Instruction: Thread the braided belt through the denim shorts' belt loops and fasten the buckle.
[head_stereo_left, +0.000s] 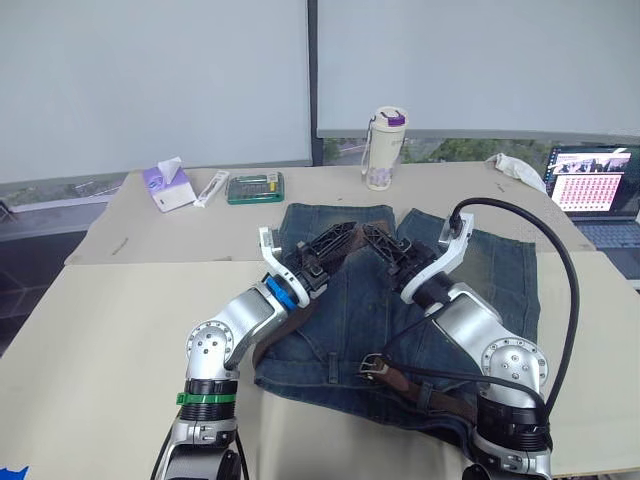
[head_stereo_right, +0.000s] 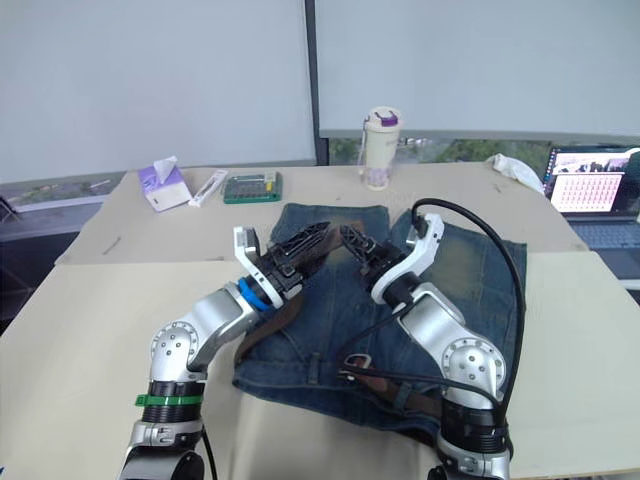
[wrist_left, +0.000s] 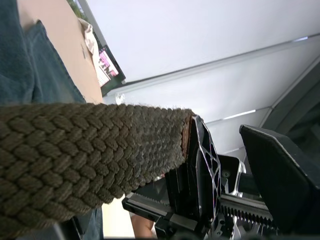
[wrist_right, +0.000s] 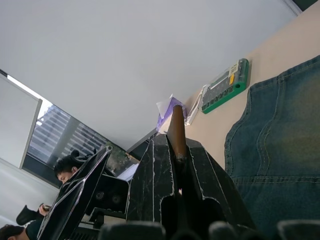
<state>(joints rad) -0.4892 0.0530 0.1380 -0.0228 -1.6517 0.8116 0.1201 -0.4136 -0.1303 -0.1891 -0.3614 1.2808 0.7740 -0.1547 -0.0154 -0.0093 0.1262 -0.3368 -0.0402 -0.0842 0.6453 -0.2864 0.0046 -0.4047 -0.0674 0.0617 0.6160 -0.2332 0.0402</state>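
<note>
- The denim shorts (head_stereo_left: 480, 275) lie flat on the table (head_stereo_left: 90, 330), waistband toward the robot.
- The braided belt (head_stereo_left: 425, 390) lies along the waistband; its silvery buckle (head_stereo_left: 373, 364) rests there, unfastened.
- The right gripper (wrist_right: 176, 150) pinches the belt's thin tip between its fingers.
- The left gripper (head_stereo_left: 325, 255) seems to be closing on the woven, rough strap; that is a guess.
- Likely next: the left gripper grips the strap and the right one lets go.

Beyond the tools on your worktop (head_stereo_left: 90, 330) you have a white bottle with a purple lid (head_stereo_left: 383, 148). Farther left of it lie a green case (head_stereo_left: 255, 187), a slim white packet (head_stereo_left: 211, 188), possibly a tube, and a purple tissue box (head_stereo_left: 168, 186). Far right sits an open laptop (head_stereo_left: 594, 192) beside crumpled white cloth (head_stereo_left: 516, 166).
</note>
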